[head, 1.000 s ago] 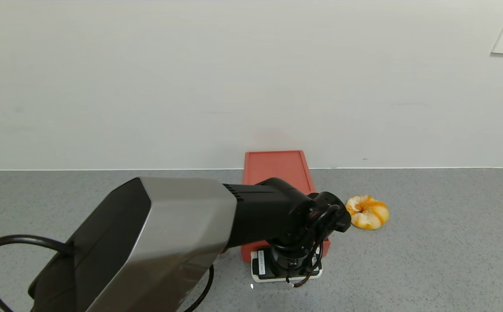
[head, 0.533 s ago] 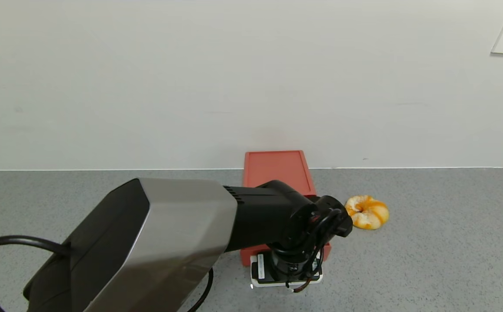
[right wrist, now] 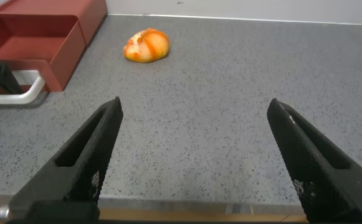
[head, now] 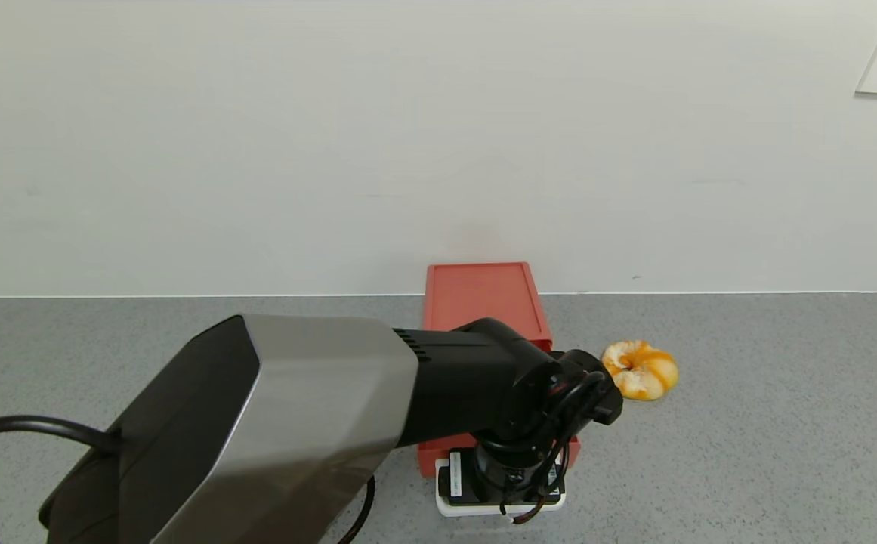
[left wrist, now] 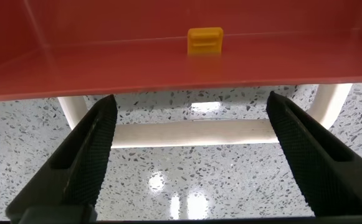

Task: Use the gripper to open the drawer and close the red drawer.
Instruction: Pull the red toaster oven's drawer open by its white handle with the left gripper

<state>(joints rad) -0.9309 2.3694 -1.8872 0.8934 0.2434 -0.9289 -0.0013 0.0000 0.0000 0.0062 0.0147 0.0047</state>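
Left gripper (left wrist: 193,155) spread wide, released, straddling white handle (left wrist: 193,132) of red drawer (head: 483,302). Pastry just beside drawer on grey counter (head: 748,423). Right gripper (right wrist: 196,168) parked apart, likewise spread.

The red drawer (head: 483,298) is showing as smooth salmon-red plastic with a soft sheen, its tray (left wrist: 168,59) glossy inside, and its white loop handle (left wrist: 193,132) is looking like smooth matt plastic. The counter (head: 748,453) is appearing as speckled grey stone, polished enough to be reflecting lights. At three o'clock of the drawer, the pastry (head: 640,369) is looking glazed. The arm casing (head: 310,408) is gleaming like brushed silver metal
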